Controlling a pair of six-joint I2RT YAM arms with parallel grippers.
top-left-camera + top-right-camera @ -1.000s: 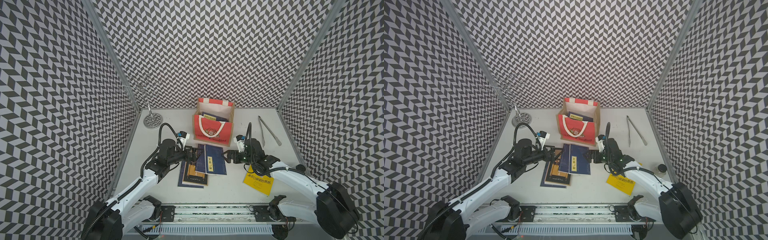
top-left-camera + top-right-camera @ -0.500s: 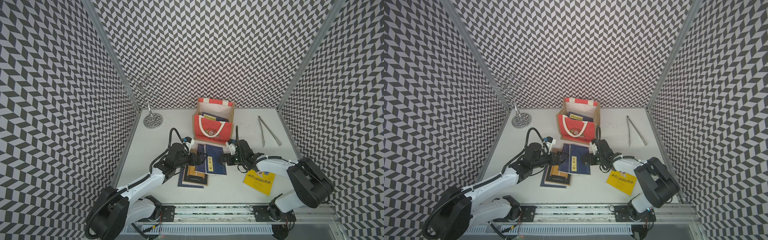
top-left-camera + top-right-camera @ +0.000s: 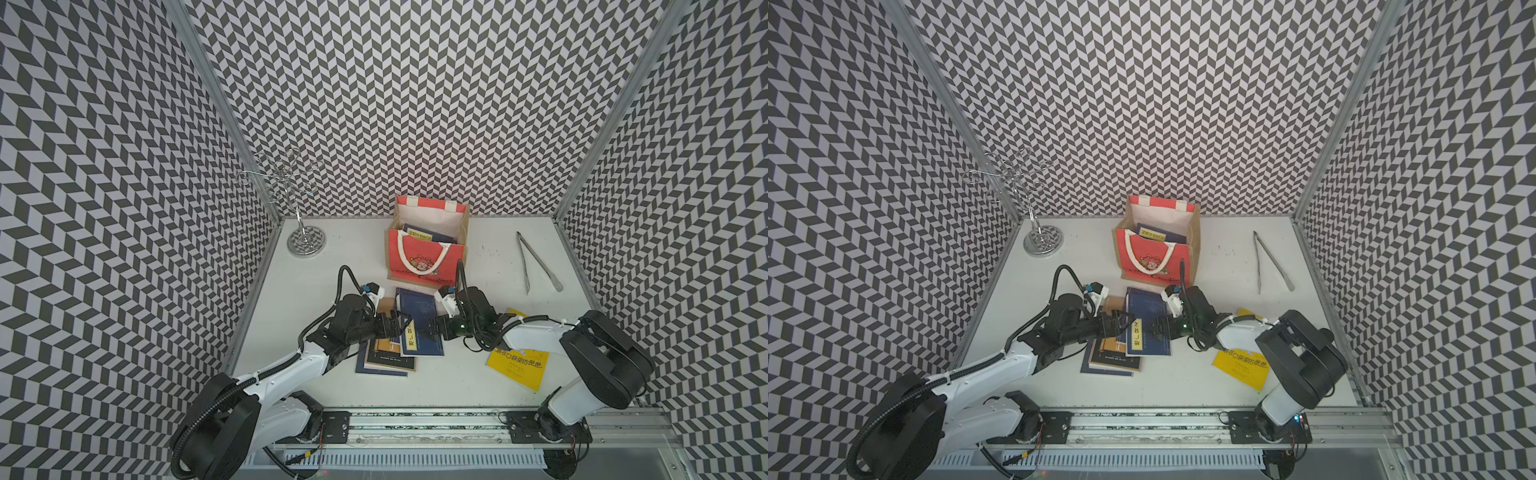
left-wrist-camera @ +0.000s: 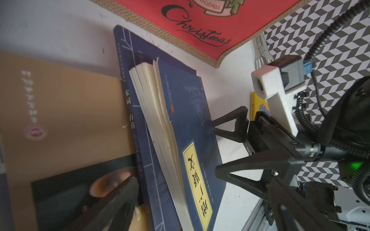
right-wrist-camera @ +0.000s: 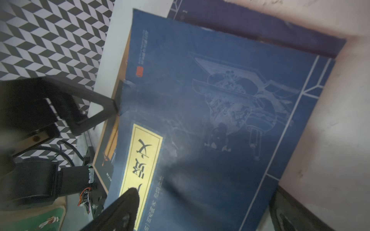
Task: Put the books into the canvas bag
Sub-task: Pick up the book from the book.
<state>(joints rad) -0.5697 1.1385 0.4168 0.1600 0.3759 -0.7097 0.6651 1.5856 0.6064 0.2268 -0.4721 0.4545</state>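
The canvas bag (image 3: 424,257) (image 3: 1154,257) stands upright at the back centre with navy books in it. In front of it lies a pile of books. The top navy book (image 3: 420,320) (image 3: 1148,316) with a yellow label (image 4: 197,180) is tilted, its page edge raised toward my left gripper (image 3: 397,326) (image 3: 1124,326) (image 4: 180,210), which is open at that edge. My right gripper (image 3: 432,332) (image 3: 1156,332) (image 5: 200,210) is open, its fingertips (image 4: 238,124) against the opposite edge. A tan-and-black book (image 3: 388,357) lies lower in the pile. A yellow book (image 3: 517,365) (image 3: 1241,368) lies apart under my right arm.
Metal tongs (image 3: 536,266) (image 3: 1273,264) lie at the back right. A wire stand (image 3: 305,241) (image 3: 1042,241) rises in the back left corner. Patterned walls close in three sides, and the rail runs along the front edge.
Both grippers have moved inward to the pile from either side. The top navy book's left edge has come up off the book below.
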